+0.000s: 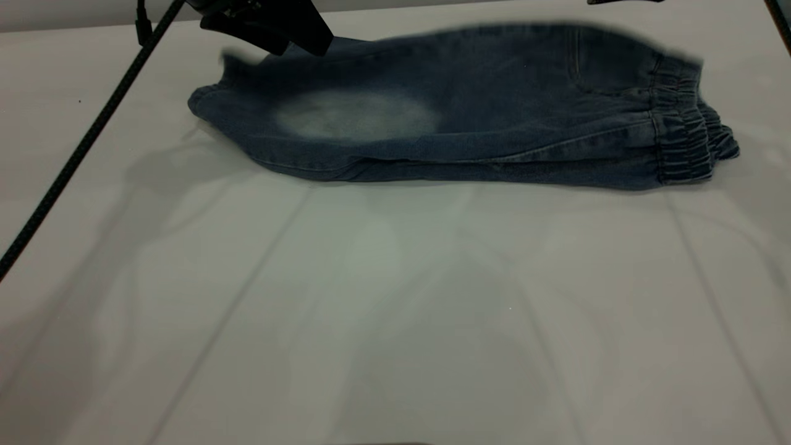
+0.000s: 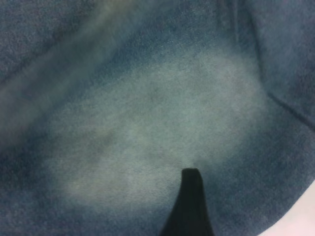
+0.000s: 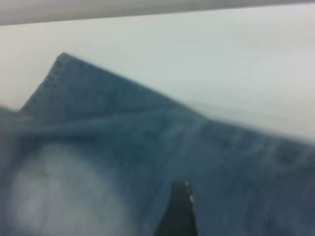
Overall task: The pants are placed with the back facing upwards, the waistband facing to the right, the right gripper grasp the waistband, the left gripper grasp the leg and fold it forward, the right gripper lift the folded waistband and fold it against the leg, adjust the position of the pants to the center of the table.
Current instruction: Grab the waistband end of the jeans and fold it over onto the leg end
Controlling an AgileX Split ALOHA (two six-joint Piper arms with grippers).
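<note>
The pants [image 1: 494,111] lie at the far side of the table [image 1: 395,309], folded lengthwise into two layers. The gathered waistband [image 1: 686,130] is at the right end. A plain leg with a pale patch [image 1: 355,114] is on top. The leg lies under it, with only an edge showing along the near side [image 1: 432,174]. My left gripper [image 1: 266,28] hangs just above the far left end, by the hems. In the left wrist view it is close over the pale patch [image 2: 162,123]. My right gripper [image 3: 179,211] is over the denim, and only a sliver of it [image 1: 624,2] shows at the exterior view's top edge.
A black cable [image 1: 80,142] runs diagonally across the table's left side. The pants' far edge [image 1: 525,28] looks smeared. A pale wall strip [image 1: 62,15] borders the table at the back.
</note>
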